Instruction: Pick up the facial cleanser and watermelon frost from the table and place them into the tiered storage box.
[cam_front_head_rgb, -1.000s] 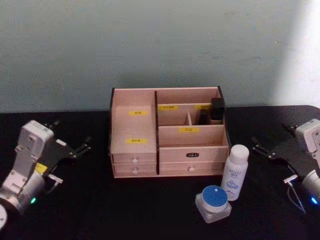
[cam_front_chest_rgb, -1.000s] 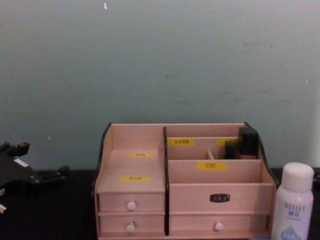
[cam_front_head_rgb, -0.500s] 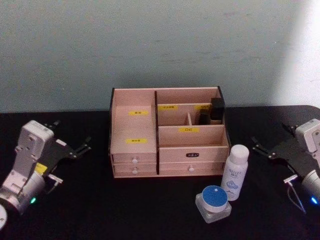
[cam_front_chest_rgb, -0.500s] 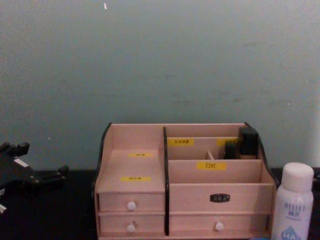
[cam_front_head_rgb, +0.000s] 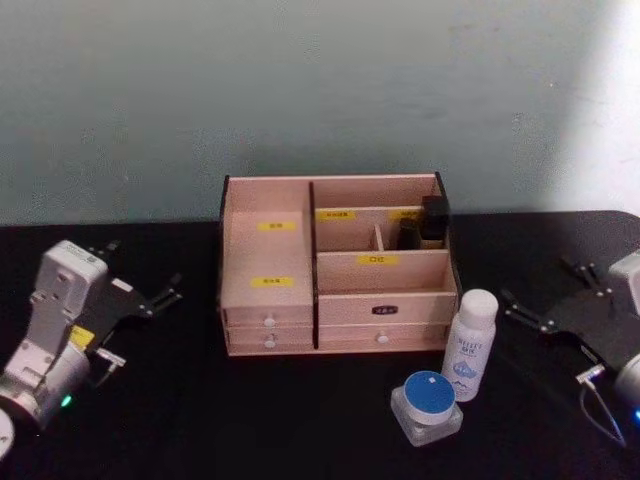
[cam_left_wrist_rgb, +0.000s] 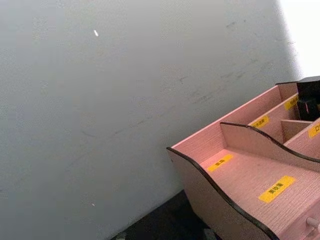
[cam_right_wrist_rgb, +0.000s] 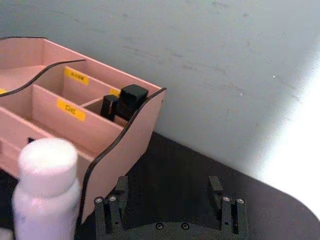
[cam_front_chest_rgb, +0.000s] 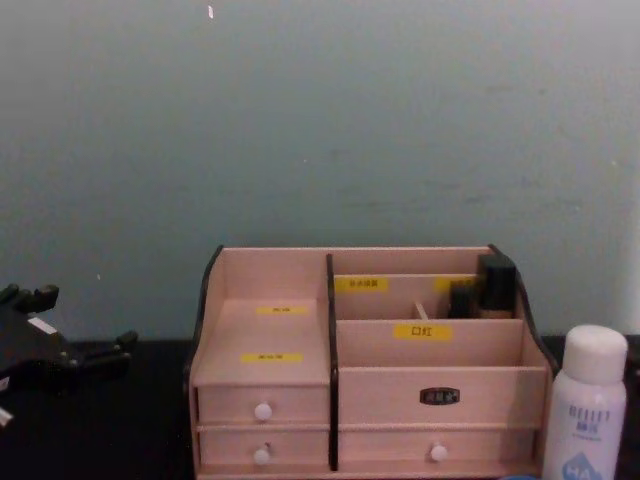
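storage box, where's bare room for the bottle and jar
In the storage box the stepped left bay and long front slot look bare; black items crowd its back right corner. Bottle and jar bunch between its right front and the right gripper; the table is bare toward the left gripper.

Black table (cam_front_head_rgb: 200, 420), storage box (cam_front_head_rgb: 270, 262), cleanser (cam_front_head_rgb: 468, 345), jar (cam_front_head_rgb: 427, 405) (blue-lidded)

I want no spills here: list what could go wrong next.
1. The facial cleanser stands upright by the front right corner of the tiered storage box; the open right gripper, reaching in from the right, may tip it.
2. The watermelon frost sits close in front of it, so grasping either could knock the other.
3. Black items already occupy the box's rear right compartment; placing there may jam.
The left gripper rests left of the box.
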